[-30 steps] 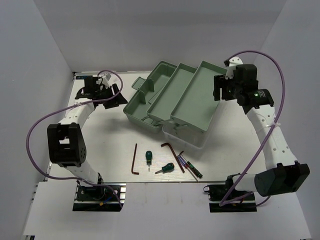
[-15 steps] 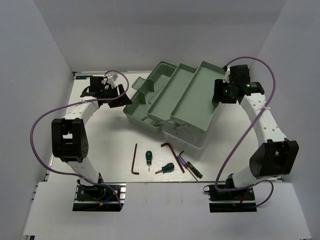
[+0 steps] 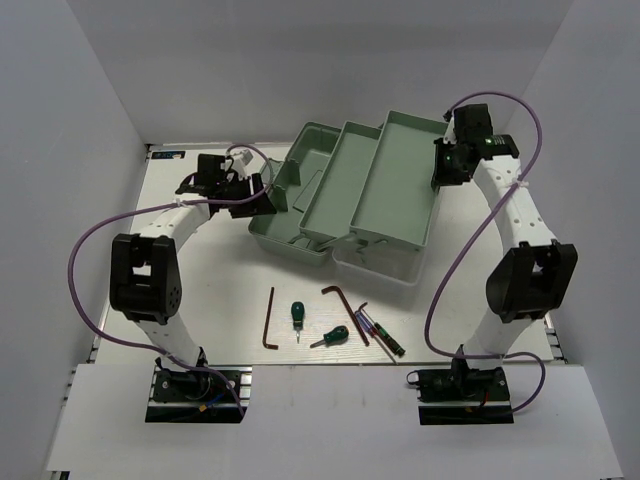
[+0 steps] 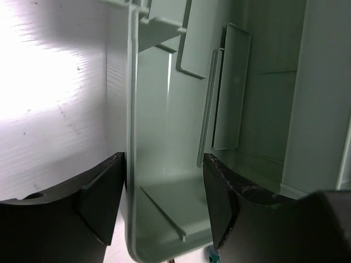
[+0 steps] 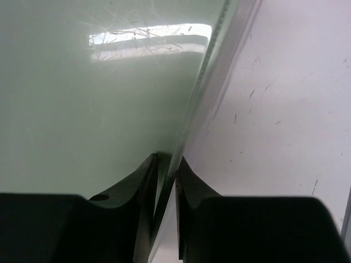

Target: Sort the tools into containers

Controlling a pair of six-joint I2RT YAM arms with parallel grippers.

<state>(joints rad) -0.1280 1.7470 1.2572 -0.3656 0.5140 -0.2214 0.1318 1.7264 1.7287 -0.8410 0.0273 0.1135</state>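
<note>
The pale green toolbox (image 3: 300, 150) stands at the back with its trays fanned out. My right gripper (image 3: 441, 168) is shut on the right rim (image 5: 189, 126) of the top tray (image 3: 395, 185), one finger inside and one outside. My left gripper (image 3: 258, 196) is open and straddles the box's left wall (image 4: 131, 109); the wall lies against the outer finger (image 4: 101, 200). The tools lie near the front: two dark hex keys (image 3: 268, 320) (image 3: 345, 303), two green-handled screwdrivers (image 3: 296, 314) (image 3: 333, 336) and thin precision screwdrivers (image 3: 381, 335).
White walls close in the table on the left, right and back. Purple cables loop out from both arms (image 3: 85, 270) (image 3: 440, 300). The arm bases (image 3: 195, 390) (image 3: 465, 385) sit at the near edge, just in front of the tools.
The right gripper has moved to the top tray's right edge and closed on its rim. The left gripper has moved right onto the box's left wall. The toolbox has turned and shifted a little.
</note>
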